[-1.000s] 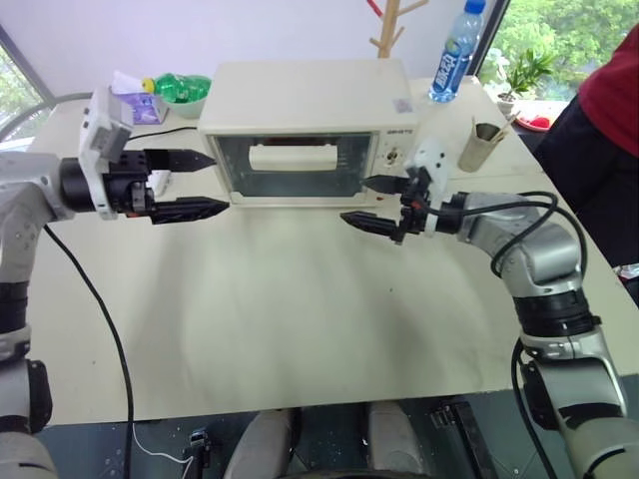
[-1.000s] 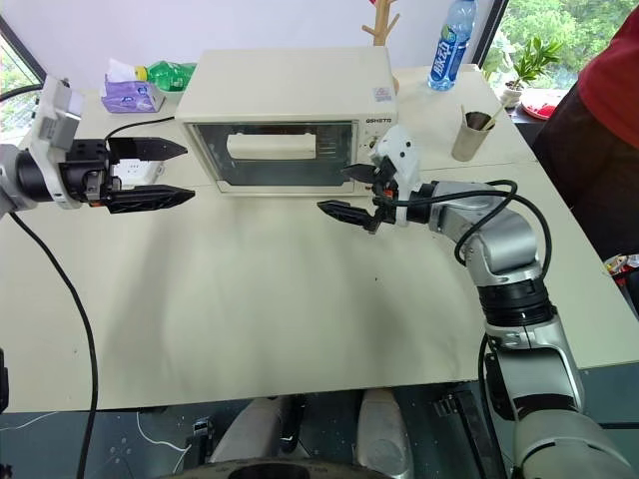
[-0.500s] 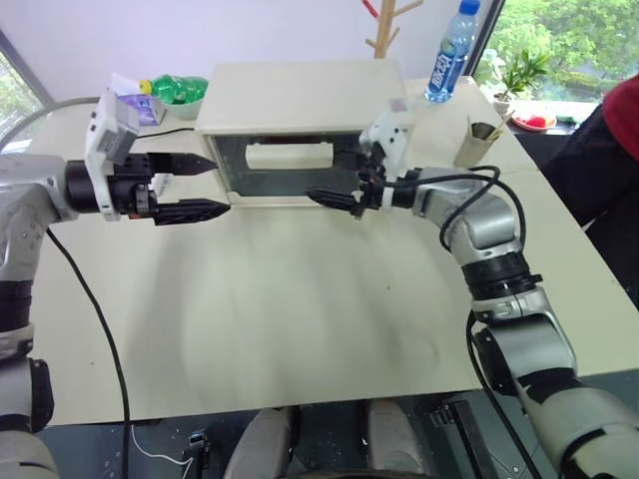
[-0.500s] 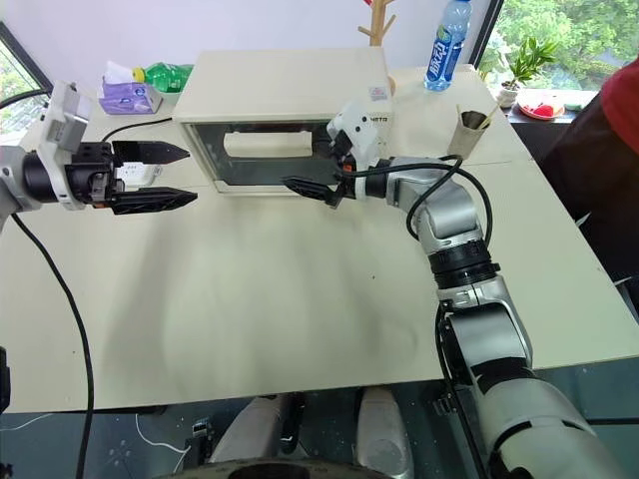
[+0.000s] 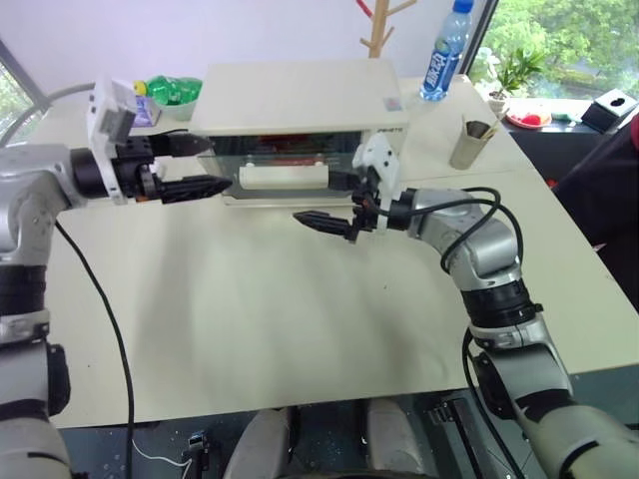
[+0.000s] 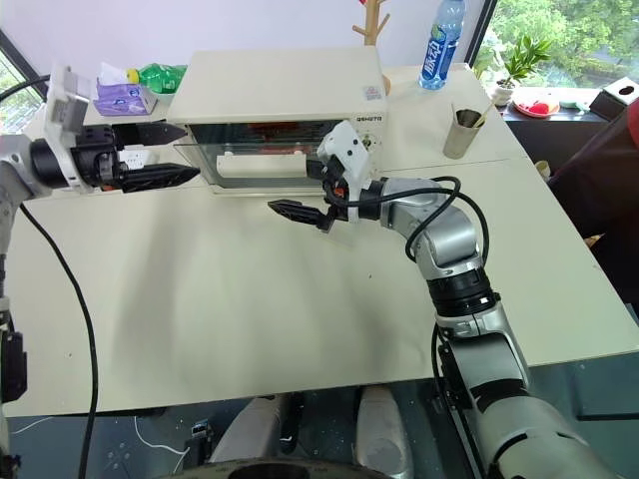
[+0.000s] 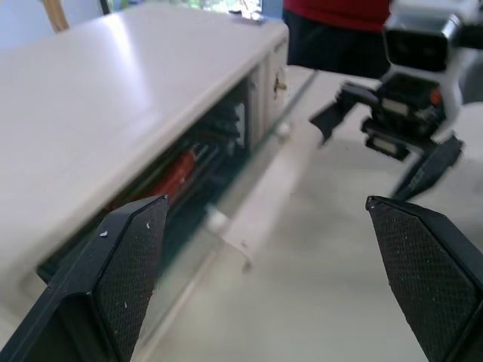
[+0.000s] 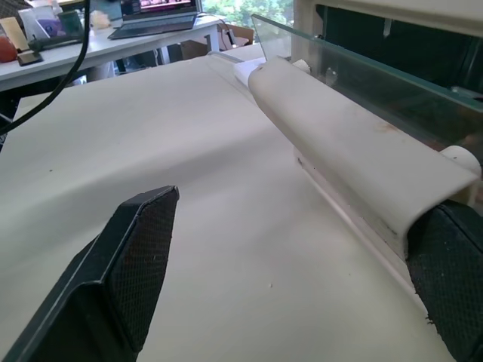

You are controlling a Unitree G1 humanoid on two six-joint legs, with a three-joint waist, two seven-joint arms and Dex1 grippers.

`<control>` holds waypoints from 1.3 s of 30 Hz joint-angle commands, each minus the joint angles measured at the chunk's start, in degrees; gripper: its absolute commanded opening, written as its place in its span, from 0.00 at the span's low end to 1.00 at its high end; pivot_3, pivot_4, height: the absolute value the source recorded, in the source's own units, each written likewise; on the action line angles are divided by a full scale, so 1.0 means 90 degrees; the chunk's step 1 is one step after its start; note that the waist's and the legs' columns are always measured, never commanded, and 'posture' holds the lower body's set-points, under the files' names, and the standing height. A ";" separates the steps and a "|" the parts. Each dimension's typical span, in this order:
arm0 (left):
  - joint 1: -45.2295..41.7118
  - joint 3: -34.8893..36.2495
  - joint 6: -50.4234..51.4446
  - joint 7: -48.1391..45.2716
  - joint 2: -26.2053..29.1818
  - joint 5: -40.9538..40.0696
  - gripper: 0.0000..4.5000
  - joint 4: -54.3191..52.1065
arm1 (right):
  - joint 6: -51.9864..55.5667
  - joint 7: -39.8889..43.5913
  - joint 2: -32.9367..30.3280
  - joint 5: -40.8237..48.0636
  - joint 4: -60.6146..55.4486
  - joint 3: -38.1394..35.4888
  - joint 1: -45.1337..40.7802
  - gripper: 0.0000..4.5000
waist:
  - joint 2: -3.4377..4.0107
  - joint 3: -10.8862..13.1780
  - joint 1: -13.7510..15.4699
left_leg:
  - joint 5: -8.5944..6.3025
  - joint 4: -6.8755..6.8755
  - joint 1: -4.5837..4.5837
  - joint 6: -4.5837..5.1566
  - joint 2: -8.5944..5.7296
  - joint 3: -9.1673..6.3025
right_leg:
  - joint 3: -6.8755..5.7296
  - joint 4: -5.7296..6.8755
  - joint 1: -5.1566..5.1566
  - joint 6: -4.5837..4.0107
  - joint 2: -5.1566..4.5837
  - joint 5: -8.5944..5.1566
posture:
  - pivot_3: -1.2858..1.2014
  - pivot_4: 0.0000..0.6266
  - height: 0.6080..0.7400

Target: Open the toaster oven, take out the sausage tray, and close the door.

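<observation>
The cream-white toaster oven (image 5: 300, 95) stands at the table's far middle. Its glass door (image 8: 355, 72) is tipped partly open, with the cream bar handle (image 5: 283, 176) swung out toward me. Reddish sausages (image 7: 177, 172) show through the gap inside; the sausage tray's metal is too dark to make out. My right gripper (image 6: 295, 190) is open at the door's right end, and the handle (image 8: 347, 143) runs across the gap close to one finger (image 8: 456, 283). My left gripper (image 5: 220, 165) is open, level beside the oven's left front corner, touching nothing.
A water bottle (image 5: 436, 62) and a paper cup (image 5: 470, 140) stand right of the oven. A green bottle (image 5: 175, 90) and a purple tissue pack (image 6: 122, 95) lie at the far left. A person in red (image 5: 624, 165) is at the right edge. A black cable (image 5: 95, 299) crosses the table's left.
The door has gone from shut to partly open, its handle swung out. My right gripper slid left along the oven's front to the handle. My left gripper moved closer to the oven's left corner.
</observation>
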 commanded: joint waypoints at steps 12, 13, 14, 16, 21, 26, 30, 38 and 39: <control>-0.1435 -0.0630 -0.1574 -0.0503 -0.0684 0.1356 0.09 0.2369 | -0.0008 -0.0541 0.0240 0.0070 -0.1020 0.0200 0.0720 1.00 | -0.0002 -0.0001 -0.0093 | 0.0000 0.0006 0.0000 0.0000 0.0003 0.0006 | 0.0004 0.0003 -0.0001 -0.0001 0.0005 0.0003 | 0.52 0.24 0.99; -0.1487 -0.0669 -0.1697 -0.0536 -0.0720 0.1450 0.01 0.2528 | -0.0007 -0.0572 0.0238 0.0067 -0.1052 0.0201 0.0756 1.00 | -0.0003 -0.0002 -0.0090 | 0.0000 0.0007 0.0000 0.0000 0.0002 0.0005 | 0.0004 0.0004 0.0000 -0.0001 0.0005 0.0004 | 0.52 0.24 0.99; -0.1530 -0.0703 -0.1799 -0.0567 -0.0745 0.1535 0.01 0.2661 | -0.0005 -0.0597 0.0234 0.0067 -0.1079 0.0202 0.0782 1.00 | -0.0003 -0.0002 -0.0091 | 0.0000 0.0008 0.0000 0.0000 0.0003 0.0006 | 0.0004 0.0004 0.0000 0.0000 0.0005 0.0004 | 0.52 0.24 0.99; -0.1560 -0.0790 -0.2059 -0.0616 -0.0784 0.1748 0.01 0.2862 | 0.0002 -0.0654 0.0219 0.0069 -0.1136 0.0189 0.0829 1.00 | -0.0004 -0.0002 -0.0091 | -0.0001 0.0009 0.0000 0.0001 0.0002 0.0006 | 0.0005 0.0004 0.0000 0.0001 0.0005 0.0006 | 0.52 0.24 0.99; -0.1451 -0.0986 -0.2707 -0.0811 -0.0814 0.2200 0.01 0.3159 | 0.0021 -0.0769 0.0133 0.0072 -0.1246 0.0112 0.0930 1.00 | -0.0004 -0.0002 -0.0088 | -0.0001 0.0011 0.0000 0.0001 0.0003 0.0006 | 0.0005 0.0004 0.0000 0.0002 0.0005 0.0006 | 0.52 0.24 0.99; -0.1322 -0.0950 -0.2806 -0.0909 -0.0903 0.2299 0.01 0.3192 | 0.0055 -0.0895 -0.0133 -0.0032 -0.1383 0.0049 0.1084 1.00 | -0.0005 -0.0003 -0.0083 | -0.0001 0.0014 -0.0001 0.0002 0.0002 0.0006 | 0.0005 0.0004 0.0002 0.0004 0.0005 0.0008 | 0.52 0.24 0.99; -0.1258 -0.0897 -0.2741 -0.0940 -0.0964 0.2282 0.01 0.3116 | 0.0175 -0.0972 -0.0471 -0.0044 -0.1524 -0.0037 0.1299 1.00 | -0.0005 -0.0003 -0.0077 | -0.0002 0.0016 -0.0001 0.0003 0.0002 0.0006 | 0.0005 0.0004 0.0003 0.0005 0.0005 0.0008 | 0.52 0.24 0.99; -0.0980 -0.0827 -0.2501 -0.0875 -0.1056 0.2186 0.01 0.2842 | 0.0869 -0.0626 -0.1419 0.0674 -0.2548 -0.0707 0.1949 1.00 | -0.0007 -0.0004 -0.0062 | -0.0004 0.0020 -0.0002 0.0007 0.0002 0.0007 | 0.0004 0.0003 0.0006 0.0006 0.0005 0.0009 | 0.52 0.24 0.99; -0.0863 -0.0807 -0.2438 -0.0855 -0.1058 0.2159 0.01 0.2718 | 0.0989 -0.0520 -0.1602 0.0853 -0.2755 -0.0867 0.2058 1.00 | -0.0008 -0.0004 -0.0055 | -0.0005 0.0021 -0.0002 0.0009 0.0002 0.0008 | 0.0005 0.0003 0.0007 0.0006 0.0004 0.0009 | 0.52 0.24 0.99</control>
